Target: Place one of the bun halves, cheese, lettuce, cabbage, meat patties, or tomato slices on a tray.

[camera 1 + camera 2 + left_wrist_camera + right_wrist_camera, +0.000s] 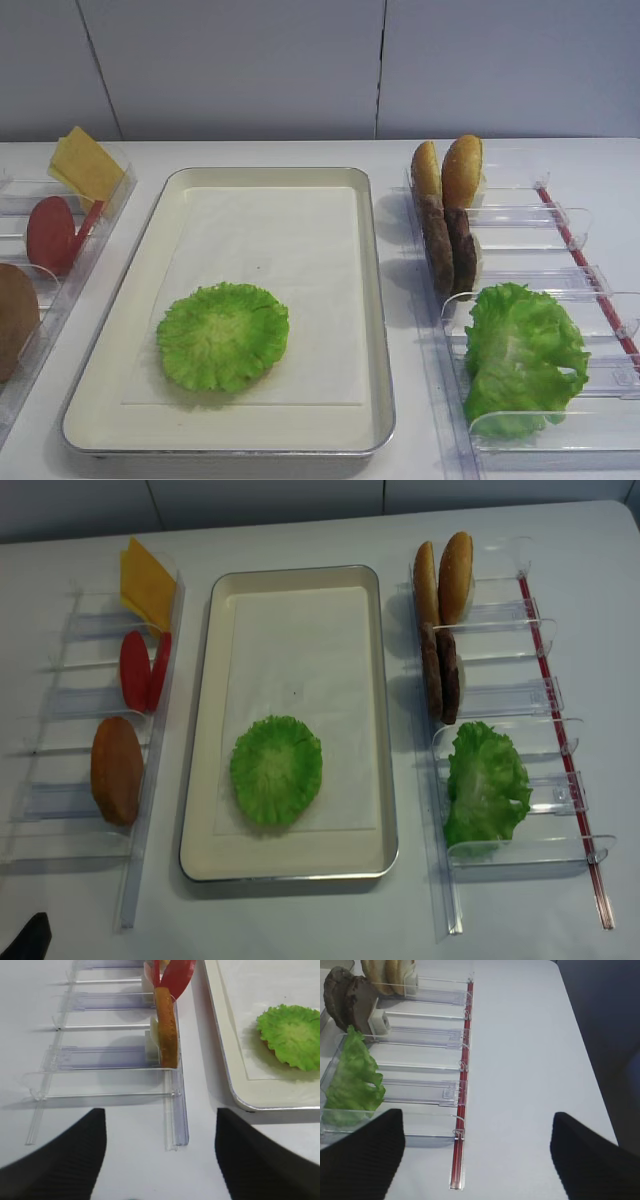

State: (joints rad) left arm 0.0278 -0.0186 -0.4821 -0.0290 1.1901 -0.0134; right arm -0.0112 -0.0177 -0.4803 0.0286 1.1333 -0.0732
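Cheese (150,966) cut off above, behind tomato slices (175,975).

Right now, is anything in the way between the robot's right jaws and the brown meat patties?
Yes. The crinkled green bunch fills the bin compartment closest to the open right gripper, and the meat patties stand behind it, held by clear bin dividers. From above, nothing visible covers the patties.
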